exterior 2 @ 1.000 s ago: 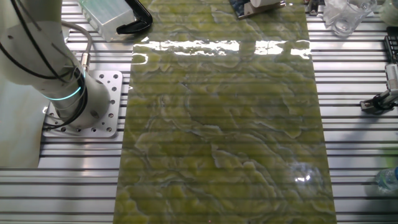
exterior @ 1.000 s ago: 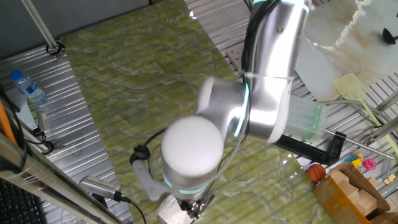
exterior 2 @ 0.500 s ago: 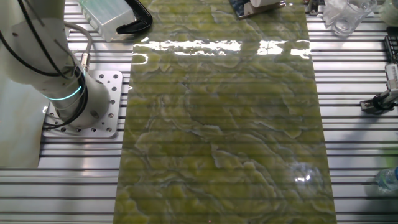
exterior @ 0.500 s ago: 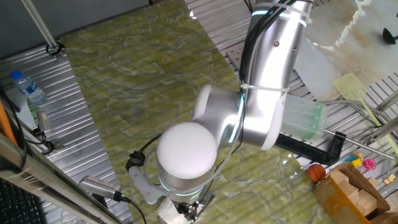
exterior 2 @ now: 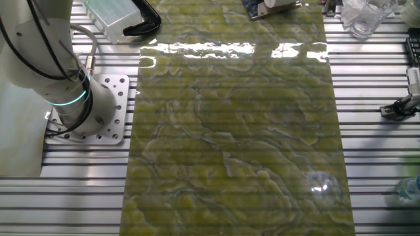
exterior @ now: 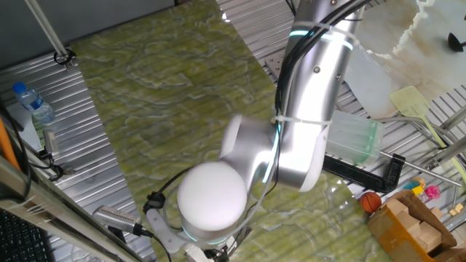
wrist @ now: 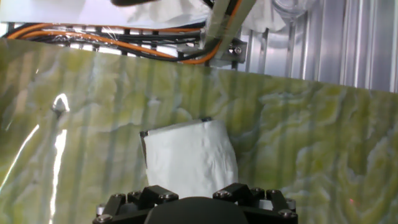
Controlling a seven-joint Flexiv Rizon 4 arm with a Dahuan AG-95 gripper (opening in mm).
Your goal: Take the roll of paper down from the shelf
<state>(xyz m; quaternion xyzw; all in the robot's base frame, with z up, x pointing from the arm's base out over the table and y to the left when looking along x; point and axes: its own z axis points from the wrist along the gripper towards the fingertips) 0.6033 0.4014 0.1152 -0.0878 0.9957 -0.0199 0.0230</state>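
The roll of paper [wrist: 189, 158] lies on the green marbled mat [wrist: 311, 143], directly in front of the hand camera's black housing; the shelf cannot be made out. The gripper [exterior: 211, 254] sits at the near edge of one fixed view, its fingers hidden, so I cannot tell whether they are spread. The silver arm [exterior: 306, 109] bends above, a translucent plastic box [exterior: 357, 142] on its right.

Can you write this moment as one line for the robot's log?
arm: bent low over green mat | roll of paper: close in front of hand camera | jaws: hidden, open or shut unknown
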